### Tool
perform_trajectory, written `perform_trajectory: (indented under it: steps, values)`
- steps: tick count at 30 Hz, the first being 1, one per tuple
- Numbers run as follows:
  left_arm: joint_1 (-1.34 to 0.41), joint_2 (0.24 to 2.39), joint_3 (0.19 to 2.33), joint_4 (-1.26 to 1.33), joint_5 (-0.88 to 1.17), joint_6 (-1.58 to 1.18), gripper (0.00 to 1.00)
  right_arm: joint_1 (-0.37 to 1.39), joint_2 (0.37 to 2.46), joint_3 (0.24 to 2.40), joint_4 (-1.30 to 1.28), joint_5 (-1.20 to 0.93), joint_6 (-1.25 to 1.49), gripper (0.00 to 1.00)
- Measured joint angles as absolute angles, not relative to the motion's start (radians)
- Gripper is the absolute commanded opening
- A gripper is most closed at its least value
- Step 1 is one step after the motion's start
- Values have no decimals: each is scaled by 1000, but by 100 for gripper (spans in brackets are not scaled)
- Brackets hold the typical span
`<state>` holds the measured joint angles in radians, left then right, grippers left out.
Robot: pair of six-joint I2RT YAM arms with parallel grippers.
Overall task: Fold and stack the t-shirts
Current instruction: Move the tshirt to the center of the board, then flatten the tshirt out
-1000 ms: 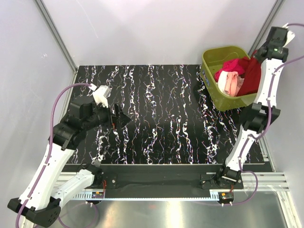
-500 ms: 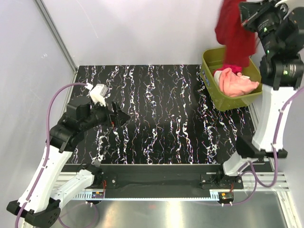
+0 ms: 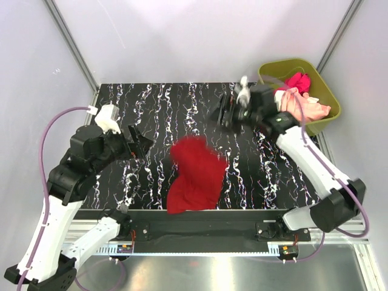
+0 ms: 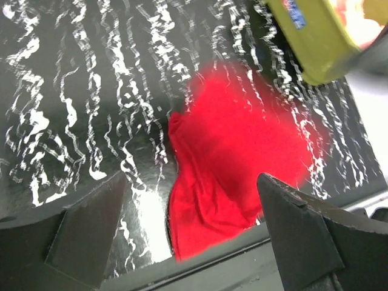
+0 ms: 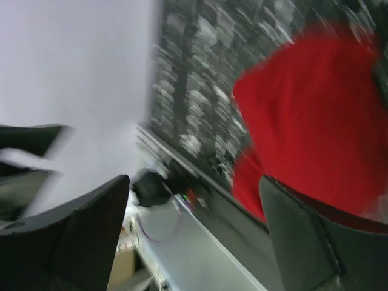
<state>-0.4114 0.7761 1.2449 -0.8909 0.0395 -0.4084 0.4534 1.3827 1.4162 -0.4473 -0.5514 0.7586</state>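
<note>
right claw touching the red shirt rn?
Apart. In the top external view a strip of bare table separates the right claw from the red shirt; the right wrist view shows its fingers open with nothing between them.

The white-and-black jointed left arm (image 3: 51, 212) rises from its base at the near left corner, bends sharply at the elbow and points its forearm to the right. The black two-finger left gripper (image 3: 140, 141) faces right and slightly downward. In the left wrist view the left gripper (image 4: 191, 182) has its jaws spread wide, with nothing between them. The white-and-black jointed right arm (image 3: 309, 157) stretches from its base at the near right, up and leftward towards the far middle. The black right gripper (image 3: 224, 112) faces left and appears smeared. In the blurred right wrist view the right gripper (image 5: 194, 182) is likewise spread wide and clasps nothing.
</note>
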Motion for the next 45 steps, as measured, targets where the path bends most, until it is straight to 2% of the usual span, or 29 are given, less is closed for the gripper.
perform_trajectory:
  steps: [4, 8, 9, 11, 13, 15, 18, 20, 22, 24, 25, 26, 28, 30, 32, 34, 40, 45]
  values:
    - [-411, 830, 1245, -927, 26, -429, 92, 456, 1423, 1316, -724, -459, 662, 93]
    - [-411, 957, 1198, -910, 102, -455, 86, 455, 1424, 1306, -805, -416, 579, 64]
    - [-411, 994, 1173, -900, 130, -462, 84, 455, 1425, 1293, -808, -417, 568, 63]
    - [-411, 1084, 1123, -876, 183, -476, 79, 455, 1436, 1253, -805, -425, 552, 62]
    - [-411, 1190, 1074, -839, 229, -486, 79, 455, 1471, 1211, -794, -437, 541, 66]
    - [-411, 1275, 1041, -796, 263, -496, 79, 455, 1529, 1182, -775, -441, 530, 74]
    - [-411, 1367, 1032, -747, 291, -503, 80, 448, 1622, 1167, -746, -459, 508, 76]
    - [-411, 1414, 1040, -722, 304, -503, 78, 442, 1684, 1164, -719, -469, 496, 75]
    - [-412, 1446, 1049, -704, 315, -505, 78, 437, 1736, 1164, -693, -474, 486, 65]
    - [-413, 1449, 1048, -700, 321, -506, 78, 433, 1777, 1164, -672, -479, 475, 46]
    - [-413, 1441, 1047, -697, 324, -507, 78, 431, 1798, 1166, -664, -485, 469, 30]
    - [-413, 1430, 1040, -690, 326, -507, 78, 429, 1817, 1167, -657, -490, 464, 30]
    - [-413, 1392, 1023, -683, 330, -507, 78, 427, 1848, 1169, -644, -496, 471, 36]
    - [-413, 1343, 1004, -684, 332, -508, 78, 424, 1867, 1168, -633, -505, 471, 36]
    - [-413, 1294, 998, -690, 333, -508, 78, 422, 1872, 1168, -624, -516, 465, 20]
    - [-413, 1253, 999, -694, 331, -506, 78, 416, 1872, 1174, -626, -516, 457, 0]
    - [-413, 1186, 1060, -748, 274, -489, 77, 347, 1850, 1281, -710, -451, 428, 0]
    - [-413, 1097, 1131, -766, 210, -477, 77, 301, 1678, 1547, -876, -215, 330, 0]
